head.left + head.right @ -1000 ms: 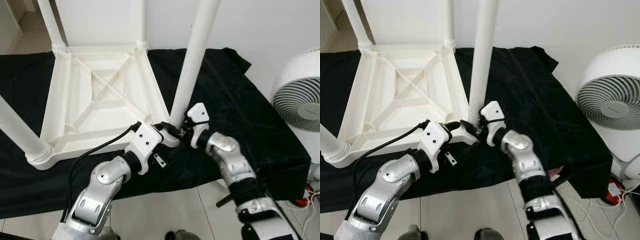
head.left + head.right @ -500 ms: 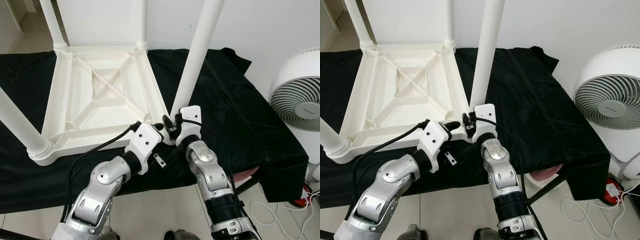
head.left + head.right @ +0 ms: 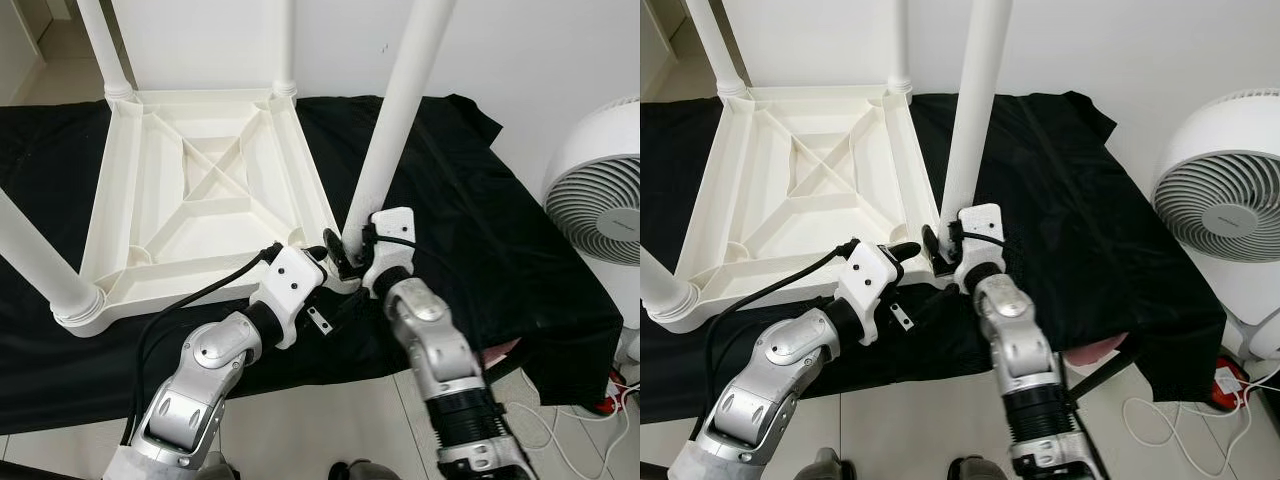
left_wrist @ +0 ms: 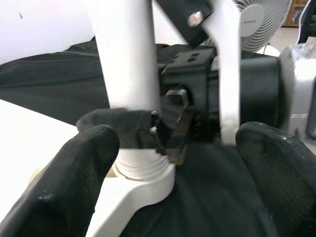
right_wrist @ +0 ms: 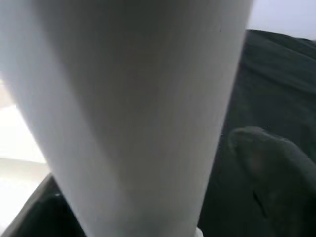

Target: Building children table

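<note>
Since the earlier frames the table leg (image 3: 395, 110) has swung a little, its top now leaning more toward the robot's right, while the right arm, which had drawn in close beneath it, has eased back outward with the leg's foot still between its fingers. The leg stands nearly upright, its long axis rising from the near right corner socket of the upturned white table top (image 3: 140, 205), which lies underside-up on the black cloth (image 3: 470, 210) with its other legs already standing at the remaining corners. The right gripper (image 3: 352, 252) is open around the leg just above the socket collar, so the leg lies straight ahead of and above that hand; in the right wrist view the white tube runs close between the fingers. The left gripper (image 4: 168, 173) sits just beside the same corner on the robot's left, its fingers (image 4: 69, 177) spread apart and holding nothing, the socket between them. The right hand looks the nearer and the one steering; seating the leg probably needs its axis brought plumb over the socket. A white fan (image 3: 600, 200) stands well apart at the right.
</note>
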Robot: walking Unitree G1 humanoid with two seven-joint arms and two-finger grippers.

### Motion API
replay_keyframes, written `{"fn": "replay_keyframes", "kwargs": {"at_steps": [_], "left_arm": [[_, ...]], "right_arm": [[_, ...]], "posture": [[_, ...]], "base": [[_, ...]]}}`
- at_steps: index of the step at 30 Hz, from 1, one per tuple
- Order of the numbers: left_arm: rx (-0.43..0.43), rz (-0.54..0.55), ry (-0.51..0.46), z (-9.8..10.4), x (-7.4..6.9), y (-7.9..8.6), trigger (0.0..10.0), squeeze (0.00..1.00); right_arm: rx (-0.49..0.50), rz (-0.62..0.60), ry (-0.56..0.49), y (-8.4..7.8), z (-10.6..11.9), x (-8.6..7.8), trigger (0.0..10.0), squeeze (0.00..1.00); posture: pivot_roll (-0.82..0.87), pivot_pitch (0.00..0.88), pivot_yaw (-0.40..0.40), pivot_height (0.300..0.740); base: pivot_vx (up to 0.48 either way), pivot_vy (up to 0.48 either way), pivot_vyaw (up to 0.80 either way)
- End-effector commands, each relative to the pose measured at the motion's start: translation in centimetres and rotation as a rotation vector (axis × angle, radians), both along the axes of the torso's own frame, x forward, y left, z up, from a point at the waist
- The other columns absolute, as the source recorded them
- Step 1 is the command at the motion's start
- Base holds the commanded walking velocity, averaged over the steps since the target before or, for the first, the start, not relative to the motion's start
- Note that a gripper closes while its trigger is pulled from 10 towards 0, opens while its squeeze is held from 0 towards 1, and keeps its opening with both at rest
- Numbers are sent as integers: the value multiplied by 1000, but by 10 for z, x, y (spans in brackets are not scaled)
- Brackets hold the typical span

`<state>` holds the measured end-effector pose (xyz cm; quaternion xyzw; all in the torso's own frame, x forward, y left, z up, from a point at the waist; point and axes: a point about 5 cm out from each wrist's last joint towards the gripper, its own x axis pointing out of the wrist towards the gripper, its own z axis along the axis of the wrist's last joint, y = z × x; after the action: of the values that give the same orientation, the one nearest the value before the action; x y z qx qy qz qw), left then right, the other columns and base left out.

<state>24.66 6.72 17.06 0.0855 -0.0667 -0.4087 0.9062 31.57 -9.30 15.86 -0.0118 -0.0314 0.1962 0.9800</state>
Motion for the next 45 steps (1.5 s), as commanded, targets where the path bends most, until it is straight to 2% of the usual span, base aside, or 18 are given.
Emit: {"fn": "replay_keyframes", "kwargs": {"at_steps": [1,2,3,4,6,9,13,18,19,20,21,29,30,31,33,36,40,45], "left_arm": [[-3,45,-4,-1,1,0,10000,0],[-2,45,-5,-1,2,0,10000,0],[-2,45,-6,-1,3,0,10000,0],[-2,45,-6,-1,3,0,10000,0],[-1,43,-8,0,4,1,10000,0],[1,41,-9,0,4,1,10000,0],[3,38,-12,1,5,1,10000,0],[4,38,-13,1,5,1,10000,0],[4,38,-15,2,6,1,10000,0],[4,38,-15,2,6,1,10000,0],[4,40,-17,3,6,2,10000,0],[13,24,-21,7,3,6,10000,0],[42,128,-112,21,10,19,10000,0],[42,128,-112,21,10,19,10000,0],[50,226,-186,35,19,30,10000,0],[47,248,-204,40,22,33,10000,0],[26,202,-237,54,18,27,10000,0],[21,185,-238,56,16,25,10000,0]], "right_arm": [[-2,71,12,-4,-2,-4,10000,1000],[-59,185,-1,-11,-4,-5,10000,0],[-106,274,-8,-17,-5,-6,10000,0],[-106,274,-8,-17,-5,-6,10000,0],[-169,378,-13,-25,-6,-6,10000,0],[-187,402,-16,-28,-7,-5,10000,0],[-249,522,-23,-33,-6,5,10000,0],[-274,553,-19,-33,-6,11,10000,0],[-293,570,-12,-32,-7,16,2902,0],[-293,570,-12,-32,-7,16,2902,0],[-304,579,-3,-32,-8,21,0,0],[-300,600,15,-30,-10,25,0,0],[-278,606,14,-29,-12,22,0,0],[-278,606,14,-29,-12,22,0,0],[-255,609,15,-29,-15,19,0,0],[-248,615,14,-29,-16,19,0,0],[-229,625,15,-29,-22,18,0,0],[-220,626,13,-29,-24,18,0,0]], "posture": [[-20,51,-48,740],[-24,47,-44,740],[-26,46,-42,740],[-26,46,-42,740],[-29,45,-38,740],[-29,45,-38,740],[-29,48,-27,740],[-26,50,-19,740],[-22,50,-18,740],[-22,50,-18,740],[-18,49,-17,740],[-10,50,-18,740],[-11,55,-18,740],[-11,55,-18,740],[-11,55,-18,740],[-11,55,-18,740],[-18,66,-6,740],[-18,68,-4,740]], "base": [[0,0,0],[0,0,0],[0,0,0],[0,0,0],[0,0,0],[0,0,0],[0,0,0],[0,0,0],[0,0,0],[0,0,0],[0,0,0],[0,0,0],[0,0,0],[0,0,0],[0,0,0],[0,0,0],[0,0,0],[0,0,0]]}}
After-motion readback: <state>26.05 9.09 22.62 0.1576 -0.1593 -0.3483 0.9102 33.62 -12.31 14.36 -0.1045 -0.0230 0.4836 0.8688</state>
